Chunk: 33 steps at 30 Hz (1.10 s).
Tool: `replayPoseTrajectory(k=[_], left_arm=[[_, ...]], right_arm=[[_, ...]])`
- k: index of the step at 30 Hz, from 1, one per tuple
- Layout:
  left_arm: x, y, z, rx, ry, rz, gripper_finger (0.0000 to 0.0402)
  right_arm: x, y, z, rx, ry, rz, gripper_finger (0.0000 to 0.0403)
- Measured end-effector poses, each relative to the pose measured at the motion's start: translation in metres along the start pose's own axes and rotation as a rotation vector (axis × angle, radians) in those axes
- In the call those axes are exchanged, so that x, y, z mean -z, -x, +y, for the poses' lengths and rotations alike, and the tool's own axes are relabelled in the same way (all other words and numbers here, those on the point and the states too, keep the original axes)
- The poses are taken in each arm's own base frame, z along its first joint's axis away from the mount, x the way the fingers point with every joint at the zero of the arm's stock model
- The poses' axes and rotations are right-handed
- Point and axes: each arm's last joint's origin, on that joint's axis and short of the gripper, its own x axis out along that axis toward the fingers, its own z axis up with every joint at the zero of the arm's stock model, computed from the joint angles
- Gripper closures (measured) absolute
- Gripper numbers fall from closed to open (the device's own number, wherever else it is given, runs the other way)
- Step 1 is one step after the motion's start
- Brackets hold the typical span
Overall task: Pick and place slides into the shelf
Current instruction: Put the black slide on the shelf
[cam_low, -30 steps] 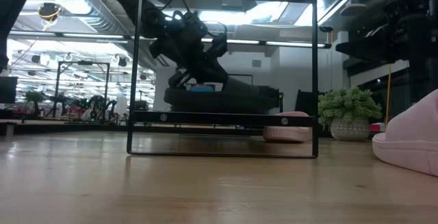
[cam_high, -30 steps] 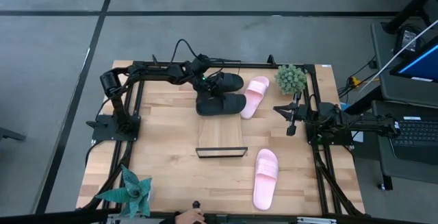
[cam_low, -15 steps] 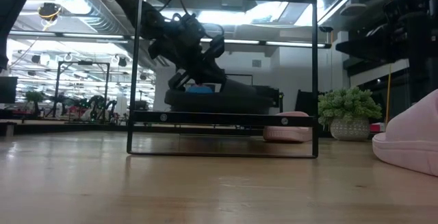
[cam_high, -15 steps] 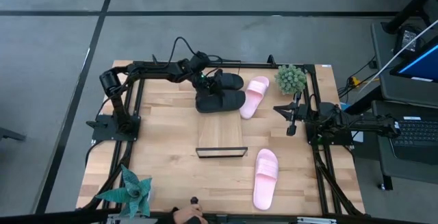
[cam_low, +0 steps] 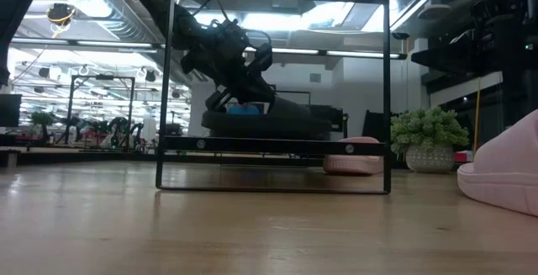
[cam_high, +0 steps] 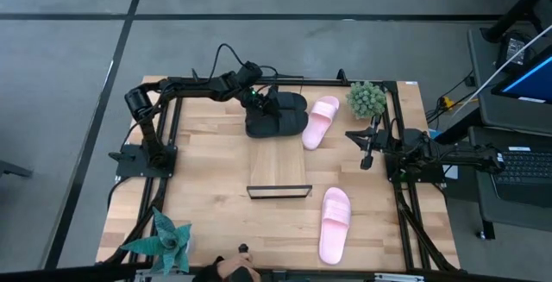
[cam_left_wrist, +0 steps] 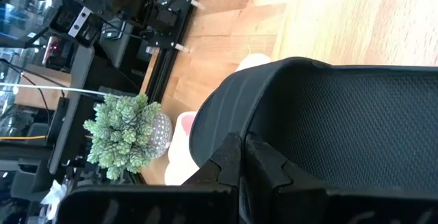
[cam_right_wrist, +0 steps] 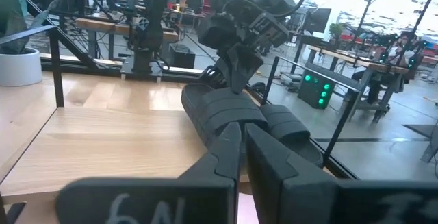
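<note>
A: So, what is sitting on the tabletop (cam_high: 207, 178)?

B: Largest first: the shelf (cam_high: 279, 168) is lying mid-table, its wire rail (cam_low: 277, 90) standing upright in the low view. Two potted plants are resting at the corners, a round one (cam_high: 366, 99) at the far right, a spiky one (cam_high: 168, 239) at the near left.

A: And the slides?

B: Two black slides (cam_high: 278, 115) are sitting on the shelf's far end. One pink slide (cam_high: 321, 121) is lying beside them, the other (cam_high: 334, 223) near the front.

A: Grippers?

B: The left gripper (cam_high: 259, 105) is clamping the strap of a black slide. The right gripper (cam_high: 366, 159) is hanging at the right edge, fingers nearly together, holding nothing.
</note>
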Motion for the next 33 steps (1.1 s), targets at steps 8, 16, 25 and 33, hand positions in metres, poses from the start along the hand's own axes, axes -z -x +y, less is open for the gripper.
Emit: replayPoseTrajectory(k=[8,16,25,33], left_arm=[[0.0040,0.0021,-0.0008,-0.006,0.007,-0.023,0.0401],[0.0054,0.0034,-0.0004,-0.012,0.009,-0.023,0.0401],[0.0054,0.0033,-0.0005,-0.010,0.058,-0.023,0.0401],[0.0048,0.0020,-0.0001,-0.012,0.116,-0.004,0.0387]], right_arm=[[-0.0003,0.0000,0.0000,0.000,0.000,-0.003,0.0377],[-0.0004,0.0000,-0.0001,0.001,0.000,-0.005,0.0377],[-0.0004,0.0000,-0.0001,0.001,-0.002,-0.004,0.0377],[-0.0004,0.0000,-0.0001,0.000,-0.017,-0.004,0.0377]])
